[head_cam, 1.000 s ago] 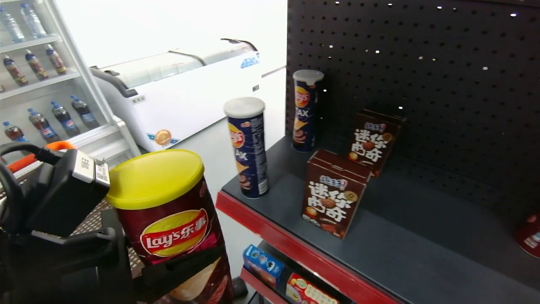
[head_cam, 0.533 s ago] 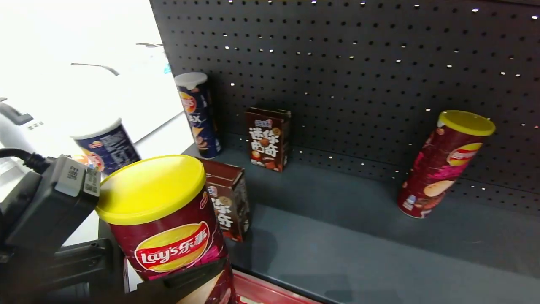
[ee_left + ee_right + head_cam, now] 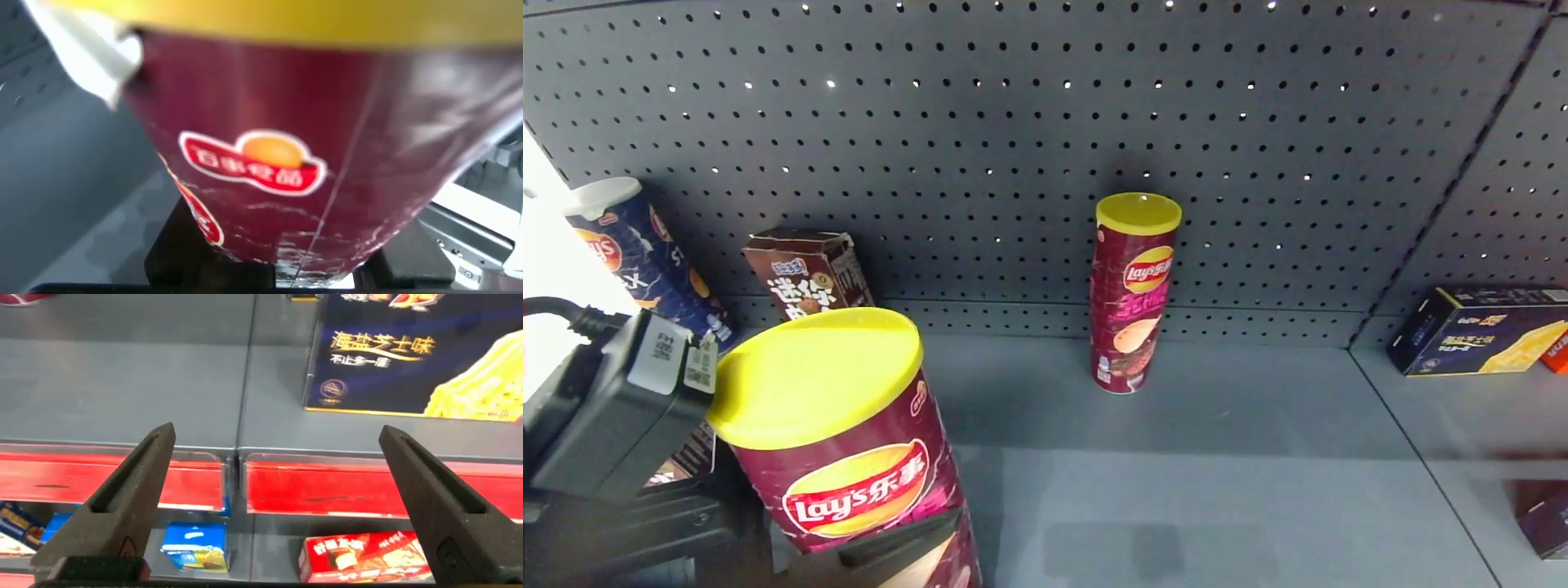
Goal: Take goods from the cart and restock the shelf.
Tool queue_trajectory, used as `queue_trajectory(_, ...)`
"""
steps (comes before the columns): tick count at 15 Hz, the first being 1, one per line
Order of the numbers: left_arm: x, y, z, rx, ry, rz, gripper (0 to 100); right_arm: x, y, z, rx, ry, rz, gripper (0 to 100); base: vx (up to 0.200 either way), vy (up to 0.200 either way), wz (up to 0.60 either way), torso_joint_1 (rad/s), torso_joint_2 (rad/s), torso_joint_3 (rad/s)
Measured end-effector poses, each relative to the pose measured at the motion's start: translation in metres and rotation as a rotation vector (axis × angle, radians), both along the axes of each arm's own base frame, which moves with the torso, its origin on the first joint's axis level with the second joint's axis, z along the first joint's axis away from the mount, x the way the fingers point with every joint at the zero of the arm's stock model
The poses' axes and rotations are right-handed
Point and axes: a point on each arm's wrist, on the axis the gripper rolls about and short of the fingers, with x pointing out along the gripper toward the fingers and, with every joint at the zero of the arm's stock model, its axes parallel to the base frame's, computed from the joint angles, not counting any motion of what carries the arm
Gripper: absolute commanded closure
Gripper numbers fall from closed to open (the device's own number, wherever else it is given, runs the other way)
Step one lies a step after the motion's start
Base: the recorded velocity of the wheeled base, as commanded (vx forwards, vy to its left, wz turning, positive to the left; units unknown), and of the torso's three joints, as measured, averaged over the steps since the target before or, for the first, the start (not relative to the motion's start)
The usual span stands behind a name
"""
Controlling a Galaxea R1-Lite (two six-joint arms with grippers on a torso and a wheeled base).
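Our left end effector was clamped on a tall maroon cardboard crisp can with a yellow plastic lid, held roughly upright near the front of the grey metal shelf. Beyond that end effector and to its right, a second maroon can stood upright against the grey pegboard back panel. Just behind the end effector were a brown carton and a dark blue can. Our right end effector hung with its fingers wide apart, and a dark blue flat box lay beyond it.
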Motion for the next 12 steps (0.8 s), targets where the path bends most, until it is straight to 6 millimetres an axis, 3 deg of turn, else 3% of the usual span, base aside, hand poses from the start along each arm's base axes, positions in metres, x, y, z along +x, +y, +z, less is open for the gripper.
queue_trajectory(12, -0.0052, 0.0074, -0.0044, -0.001, 0.001, 0.014, 100, 0.0000, 0.0000, 0.0000, 0.001, 0.000, 0.000, 0, 0.000, 0.000, 0.00, 0.000, 0.00, 0.000)
